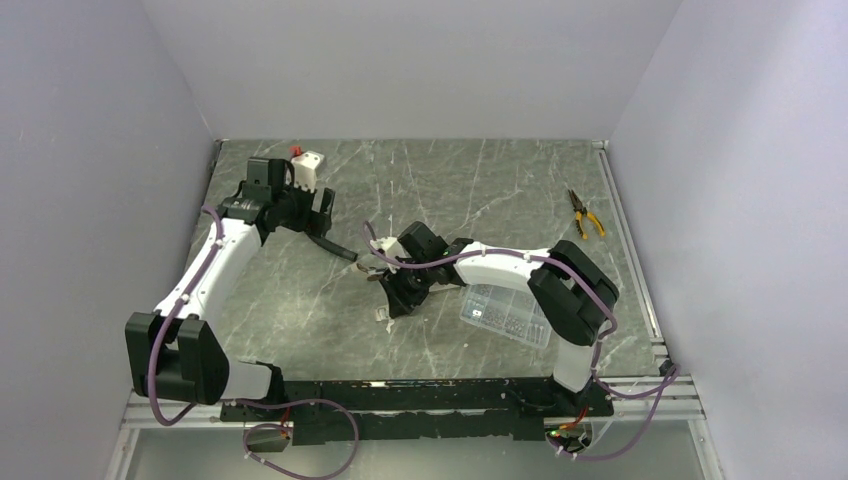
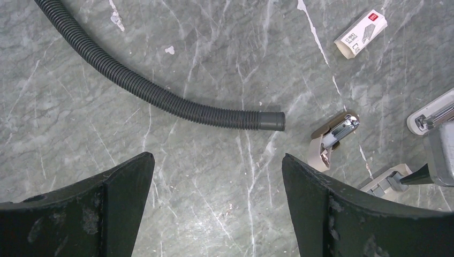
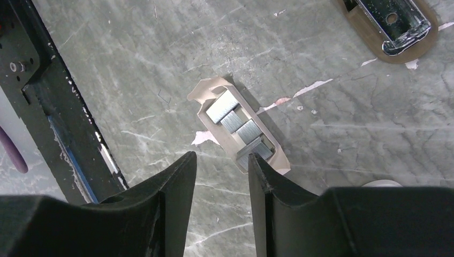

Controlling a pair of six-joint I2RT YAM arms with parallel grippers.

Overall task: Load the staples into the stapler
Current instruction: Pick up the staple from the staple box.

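Marble table (image 1: 500, 200) holds staples (image 3: 239, 130), stapler (image 3: 395, 25) well inside edges.

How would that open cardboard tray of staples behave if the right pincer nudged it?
Probably slides easily: small thin card tray on smooth table. Loose staple strips lie askew, so tipping would likely spill them.

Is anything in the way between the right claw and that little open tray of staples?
Nothing visible does. The right gripper hangs right at the staple tray, one fingertip over its near end, jaws apart.
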